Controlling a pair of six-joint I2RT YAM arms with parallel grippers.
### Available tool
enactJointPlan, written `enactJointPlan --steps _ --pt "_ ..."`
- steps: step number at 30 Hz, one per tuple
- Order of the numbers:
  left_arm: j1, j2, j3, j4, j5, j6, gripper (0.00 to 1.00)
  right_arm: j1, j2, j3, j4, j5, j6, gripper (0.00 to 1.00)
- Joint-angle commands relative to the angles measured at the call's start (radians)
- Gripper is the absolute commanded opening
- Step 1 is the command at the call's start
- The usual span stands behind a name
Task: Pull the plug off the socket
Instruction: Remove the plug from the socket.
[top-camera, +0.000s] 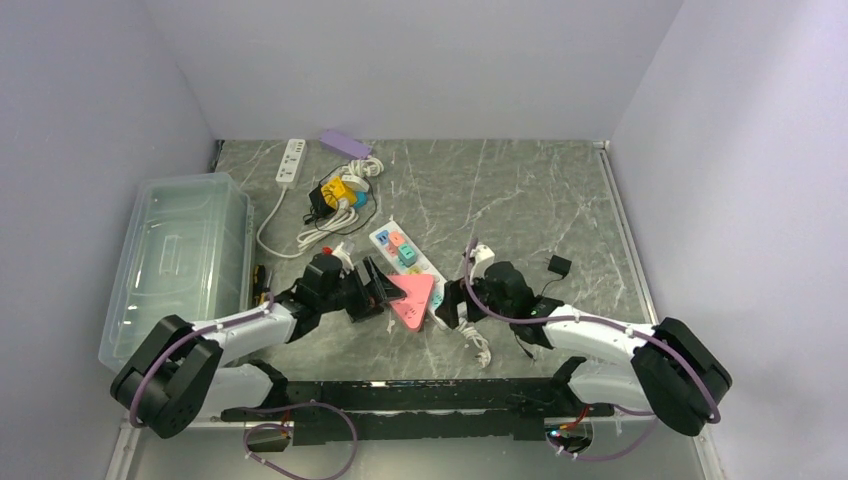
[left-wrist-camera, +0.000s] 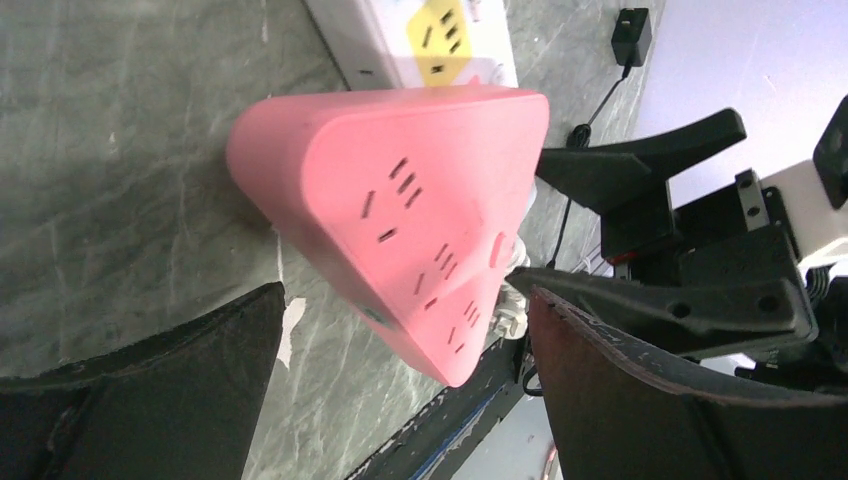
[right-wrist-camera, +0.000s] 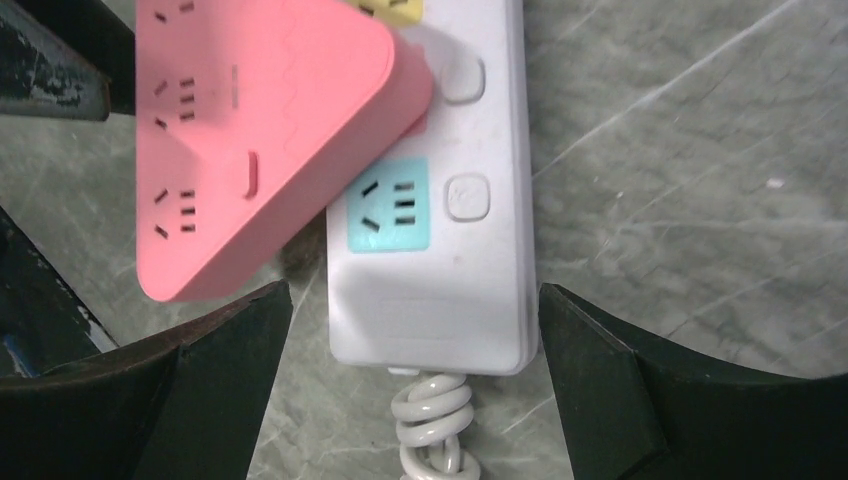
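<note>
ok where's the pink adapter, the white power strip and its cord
pink adapter (right-wrist-camera: 255, 130), right wrist view, top face
white power strip (right-wrist-camera: 435, 310), right wrist view, bare near end
cord (right-wrist-camera: 432, 420), right wrist view, coiled part

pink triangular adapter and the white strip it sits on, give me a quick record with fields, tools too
pink adapter: on the white power strip, overhanging its side; pins hidden
teal socket: free, right beside the adapter
strip cable: coiled at the strip's end, by the right tool
left tool: open, a finger on either side of the adapter, no contact visible
right tool: open, straddling the strip's cable end, not touching
task state: adapter looks plugged in, not yet pulled
</note>
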Motion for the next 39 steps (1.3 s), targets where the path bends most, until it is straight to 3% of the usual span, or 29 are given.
enactJointPlan --steps 1,16,18,21,25,28,34,39 --pt "-0.009 0.012 -0.035 0.128 -0.027 -0.058 0.95 0.068 -0.011 -0.009 -0.014 0.136 0.038 0.98" --pt "-0.013 0.002 -0.083 0.145 -0.047 -0.06 0.97 0.3 0.172 0.119 -0.116 0.499 0.016 0.97" --pt "-0.014 0.006 -0.082 0.146 -0.037 -0.06 0.97 0.311 0.2 0.139 -0.123 0.52 0.013 0.88" --pt "-0.011 -0.016 -0.066 0.115 -0.034 -0.047 0.98 0.319 0.214 0.15 -0.108 0.518 0.016 0.66" --pt "0.019 -0.084 0.0 -0.01 -0.014 0.012 1.0 0.319 0.219 0.162 -0.04 0.502 0.025 0.23" --pt "0.092 -0.129 0.054 -0.112 0.044 0.065 1.0 0.318 0.247 0.221 -0.026 0.511 0.006 0.0" --pt "0.223 -0.134 0.224 -0.353 0.189 0.243 1.0 0.294 0.318 0.312 0.133 0.565 -0.061 0.0" --pt "0.254 -0.034 0.337 -0.465 0.292 0.364 1.0 0.221 0.368 0.246 0.307 0.535 0.054 0.0"
